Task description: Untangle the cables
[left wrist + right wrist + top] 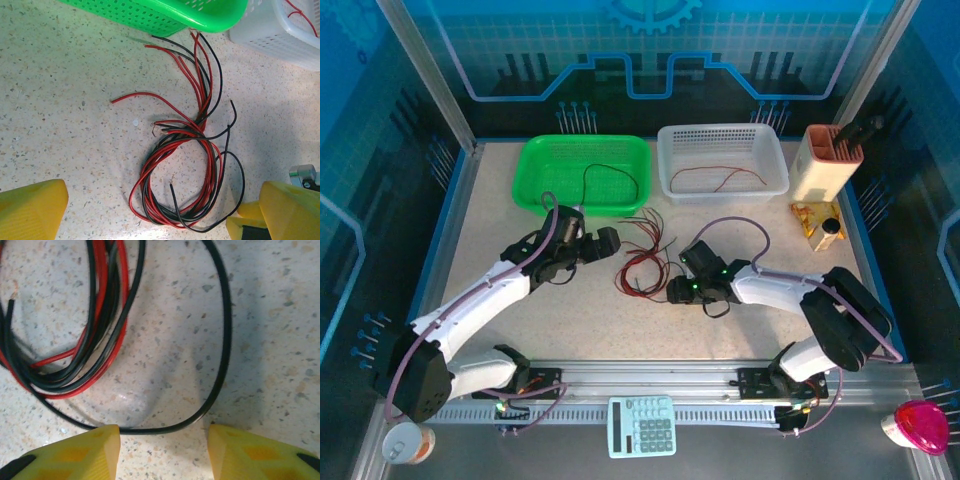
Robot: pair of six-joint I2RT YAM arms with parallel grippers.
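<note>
The tangled red and black cables [642, 262] lie in a loose coil on the speckled counter [490, 220] at the centre of the overhead frame, just below the green basket [582, 140] and between the two arms. The left pincer [162, 200] hangs by the coil with its fingers spread wide. The right pincer [162, 455] sits low at the bundle's right edge, fingers apart, with one black loop crossing the gap at their tips, unclamped.

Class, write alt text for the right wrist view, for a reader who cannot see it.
A black cable loops across the speckled table, its bend lying between the tips of the right gripper's open yellow fingers. A tangle of red and black cables lies at upper left.
</note>
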